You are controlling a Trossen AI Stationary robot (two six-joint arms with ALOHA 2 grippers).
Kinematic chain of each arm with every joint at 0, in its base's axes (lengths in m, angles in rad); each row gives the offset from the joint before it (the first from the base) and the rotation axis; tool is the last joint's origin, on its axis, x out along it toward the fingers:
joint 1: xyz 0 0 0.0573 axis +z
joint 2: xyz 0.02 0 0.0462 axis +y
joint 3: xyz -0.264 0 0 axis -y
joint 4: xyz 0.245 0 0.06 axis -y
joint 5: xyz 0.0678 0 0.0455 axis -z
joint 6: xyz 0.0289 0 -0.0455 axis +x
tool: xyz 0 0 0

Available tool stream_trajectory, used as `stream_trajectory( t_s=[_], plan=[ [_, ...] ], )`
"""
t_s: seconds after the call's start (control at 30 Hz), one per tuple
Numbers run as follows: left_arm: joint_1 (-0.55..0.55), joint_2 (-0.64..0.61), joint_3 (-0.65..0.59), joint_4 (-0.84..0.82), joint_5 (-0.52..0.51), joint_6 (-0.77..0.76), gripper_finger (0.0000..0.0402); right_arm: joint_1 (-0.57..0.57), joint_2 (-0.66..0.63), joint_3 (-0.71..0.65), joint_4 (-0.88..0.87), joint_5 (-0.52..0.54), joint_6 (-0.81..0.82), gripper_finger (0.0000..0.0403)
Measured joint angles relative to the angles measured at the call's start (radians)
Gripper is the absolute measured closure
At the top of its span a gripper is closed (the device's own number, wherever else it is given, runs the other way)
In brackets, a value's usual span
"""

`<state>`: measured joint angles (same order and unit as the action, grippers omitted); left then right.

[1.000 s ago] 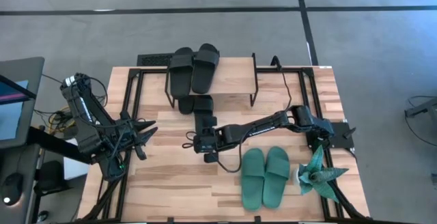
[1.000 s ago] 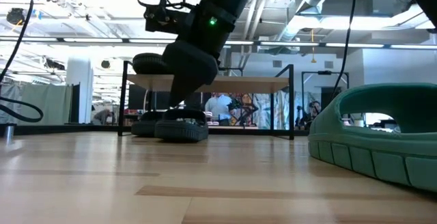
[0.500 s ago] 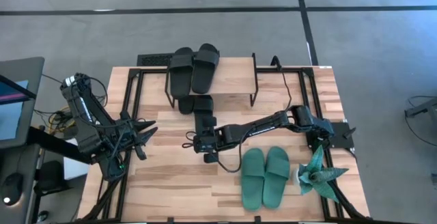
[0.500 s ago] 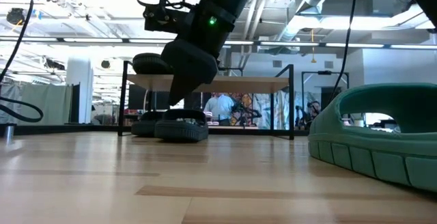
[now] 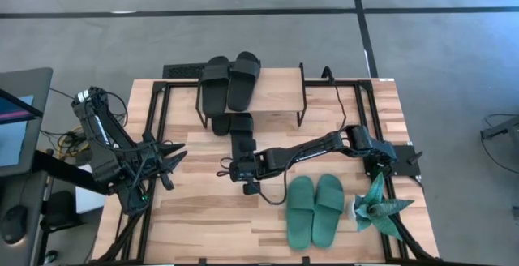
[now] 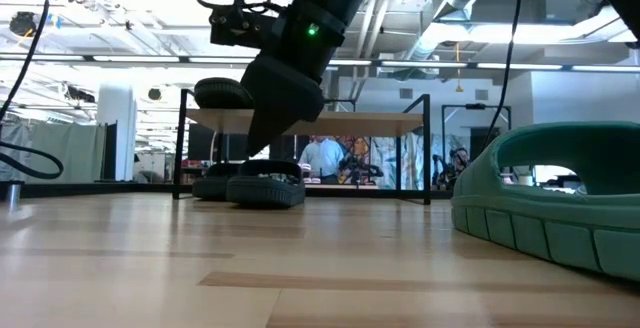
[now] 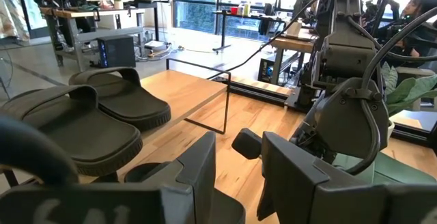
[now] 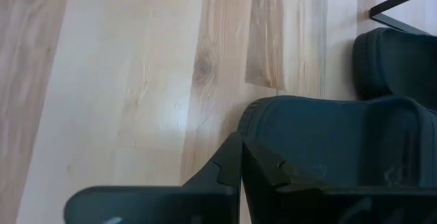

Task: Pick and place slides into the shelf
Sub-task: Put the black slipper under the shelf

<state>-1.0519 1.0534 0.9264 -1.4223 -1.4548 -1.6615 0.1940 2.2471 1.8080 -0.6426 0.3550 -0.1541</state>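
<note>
- right gripper (image 5: pixel 242 171): out over mid-bench, fingers (image 8: pixel 235 166) pinched together at the rim of a black slide (image 8: pixel 334 135) lying on the bench (image 5: pixel 203 217). Pads meet with nothing visibly between them, so no confirmed grip; the slide sits just under and ahead of the tips.
- second black slide (image 8: pixel 382 63): just beyond the first, next to the shelf leg. In the low view both lie on the bench right below the gripper housing, in front of the shelf.
- shelf (image 5: pixel 276 96): just past the right gripper at the far bench edge. A pair of black slides (image 5: pixel 230 80) lies on its plank top, side by side at the end nearest the left arm.
- teal-green slides (image 5: pixel 315 209): pair side by side on the bench, on the near side of the right gripper and beside that arm, untouched.
- spiky teal paper plant (image 5: pixel 375 203): just beyond the teal pair, by the right arm base.
- left gripper (image 5: pixel 172 162): parked at its bench edge, well apart from all slides, fingers (image 7: pixel 198 166) apart, holding nothing.
</note>
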Motion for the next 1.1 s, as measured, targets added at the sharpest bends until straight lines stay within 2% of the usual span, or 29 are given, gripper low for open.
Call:
stream_trajectory(
  t_s=[0.7, 0.8, 0.87, 0.97, 1.0, 1.1],
  plan=[
    [0.000, 0.000, 0.000, 0.000, 0.000, 0.000, 0.0292, -0.033, 0.000, 0.000, 0.000, -0.057, -0.038, 0.0403],
    [0.000, 0.000, 0.000, 0.000, 0.000, 0.000, 0.0292, -0.033, 0.030, 0.002, 0.018, -0.063, -0.031, 0.0403],
    [0.000, 0.000, 0.000, 0.000, 0.000, 0.000, 0.0292, -0.031, 0.040, -0.006, -0.029, -0.076, -0.034, 0.0403],
    [0.000, 0.000, 0.000, 0.000, 0.005, 0.000, 0.0292, -0.018, 0.060, 0.004, 0.036, -0.023, -0.045, 0.0403],
    [0.000, 0.000, 0.000, 0.000, 0.006, 0.000, 0.0292, -0.017, 0.058, -0.001, 0.010, -0.011, -0.041, 0.0403],
    [0.000, 0.000, 0.000, -0.004, 0.006, 0.006, 0.0292, -0.023, 0.054, 0.000, 0.024, -0.019, -0.028, 0.0403]
  ],
)
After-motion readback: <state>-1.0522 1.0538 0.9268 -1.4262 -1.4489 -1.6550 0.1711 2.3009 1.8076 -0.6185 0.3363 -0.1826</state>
